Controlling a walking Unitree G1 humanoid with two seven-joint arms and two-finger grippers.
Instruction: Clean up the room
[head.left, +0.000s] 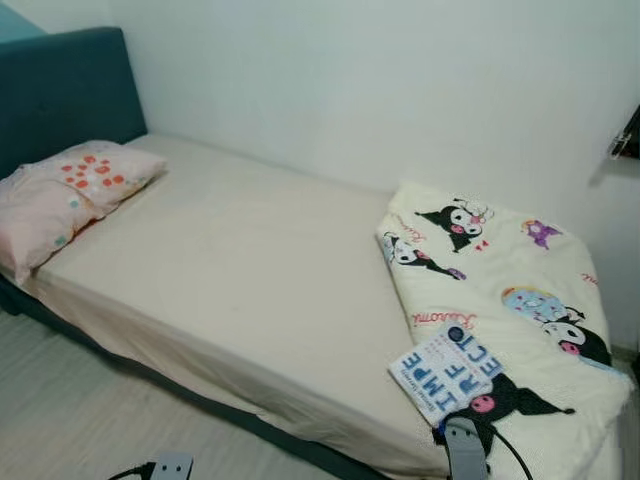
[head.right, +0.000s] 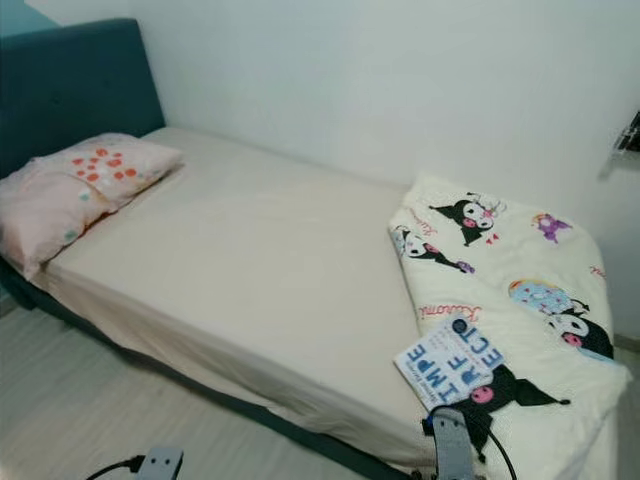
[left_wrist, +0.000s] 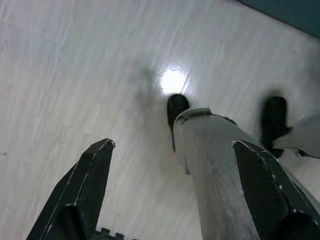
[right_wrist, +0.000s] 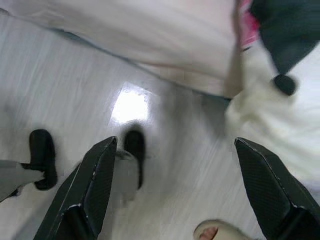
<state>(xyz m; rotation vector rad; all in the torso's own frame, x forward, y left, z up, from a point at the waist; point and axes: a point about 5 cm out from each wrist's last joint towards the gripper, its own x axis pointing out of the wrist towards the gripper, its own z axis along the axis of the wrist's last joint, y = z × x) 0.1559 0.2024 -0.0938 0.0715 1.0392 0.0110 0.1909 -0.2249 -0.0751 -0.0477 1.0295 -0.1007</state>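
Bed (head.left: 230, 290) with a cream sheet stands along the white wall, its teal headboard (head.left: 60, 90) at the robot's left. Pink pillow (head.left: 70, 190) with orange spots lies at the head end, touching the headboard. At the foot end, on the robot's right, a folded cream blanket (head.left: 510, 300) with black cartoon figures lies on the mattress. A white and blue booklet (head.left: 445, 370) with large letters rests on the blanket's near part.

The left gripper (left_wrist: 175, 195) hangs low over the pale wooden floor (left_wrist: 75, 65), its two black fingers spread wide with nothing between them. The right gripper (right_wrist: 175, 195) is also wide open and holds nothing; it points down at the floor just beside the bed's edge and the hanging blanket.
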